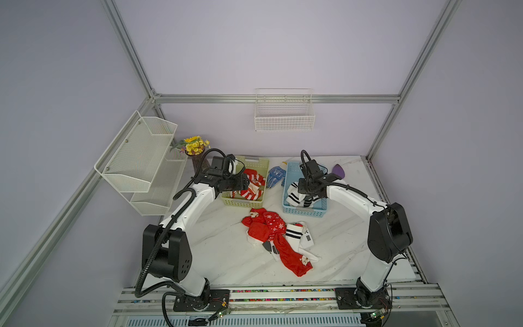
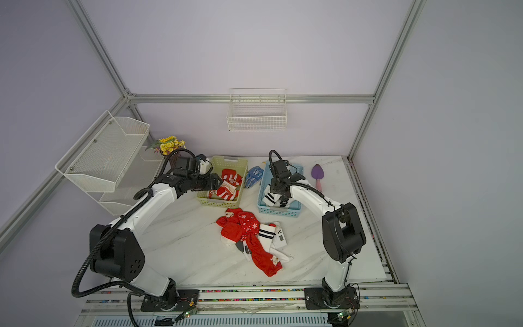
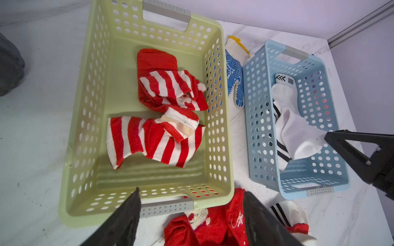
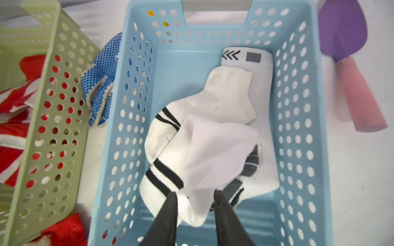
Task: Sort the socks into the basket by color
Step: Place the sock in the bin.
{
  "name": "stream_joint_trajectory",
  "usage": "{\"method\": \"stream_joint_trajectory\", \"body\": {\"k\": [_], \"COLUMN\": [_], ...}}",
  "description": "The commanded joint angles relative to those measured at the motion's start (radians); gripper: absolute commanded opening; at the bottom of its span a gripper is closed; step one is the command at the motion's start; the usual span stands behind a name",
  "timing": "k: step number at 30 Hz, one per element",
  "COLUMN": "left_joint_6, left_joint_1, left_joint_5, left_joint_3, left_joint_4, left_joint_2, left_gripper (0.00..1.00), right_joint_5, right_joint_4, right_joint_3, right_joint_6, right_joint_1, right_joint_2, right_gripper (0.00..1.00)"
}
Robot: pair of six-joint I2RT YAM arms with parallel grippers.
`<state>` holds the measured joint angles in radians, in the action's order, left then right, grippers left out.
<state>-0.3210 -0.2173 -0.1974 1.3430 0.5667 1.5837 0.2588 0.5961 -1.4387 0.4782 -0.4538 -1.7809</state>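
Right wrist view looks down into the pale blue perforated plastic basket (image 4: 132, 127), where white ribbed fabric socks (image 4: 213, 144) with black bands lie heaped. One cuff carries three black chevrons (image 4: 231, 55) beside a plain grey rectangular patch (image 4: 253, 57); neither shows letters that can be read. The right gripper (image 4: 195, 191) hangs over this heap with its jaws parted. The topmost sock lies loose beneath the tips and is not pinched. Just beside the basket's wall lies a white knit glove with blue dots (image 4: 100, 85), its print too small to read. On the basket's other side a purple trowel with a pink handle (image 4: 343, 32) lies on the table.

Left wrist view shows the left gripper (image 3: 190, 191) released, jaws wide apart and holding nothing, above the near rim of the pale green perforated plastic basket (image 3: 91, 106). Inside it lie red-and-white striped socks (image 3: 155, 140), one bearing a Santa face (image 3: 185, 99).

In both top views more socks lie piled on the white marble-patterned table (image 1: 220, 254) in front of the two baskets. Red socks with white snowflakes and Santa figures (image 1: 271, 226) are tangled with white socks with black stripes (image 1: 293, 235). One of these has a grey label (image 1: 309, 239) whose marking is unreadable.
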Motion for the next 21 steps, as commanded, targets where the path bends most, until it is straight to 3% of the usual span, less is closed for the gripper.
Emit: {"method": "stream_joint_trajectory", "body": {"k": [1, 11, 21], "left_joint_6": [0.012, -0.025, -0.094], "left_joint_1": [-0.014, -0.083, -0.276], "left_joint_5": [-0.007, 0.064, 0.205], "left_joint_3": [-0.016, 0.033, -0.023], "left_joint_4": [-0.022, 0.036, 0.126], "left_joint_2": [-0.023, -0.024, -0.082], "left_gripper": [0.75, 0.76, 0.77], "right_joint_5": [0.025, -0.007, -0.025], "right_joint_4": [0.033, -0.004, -0.019], "right_joint_3": [0.028, 0.110, 0.149], "right_joint_6": [0.013, 0.015, -0.009], "right_joint_1": [0.004, 0.006, 0.006], "right_joint_2": [0.049, 0.128, 0.199], "right_gripper": [0.33, 0.34, 0.34]}}
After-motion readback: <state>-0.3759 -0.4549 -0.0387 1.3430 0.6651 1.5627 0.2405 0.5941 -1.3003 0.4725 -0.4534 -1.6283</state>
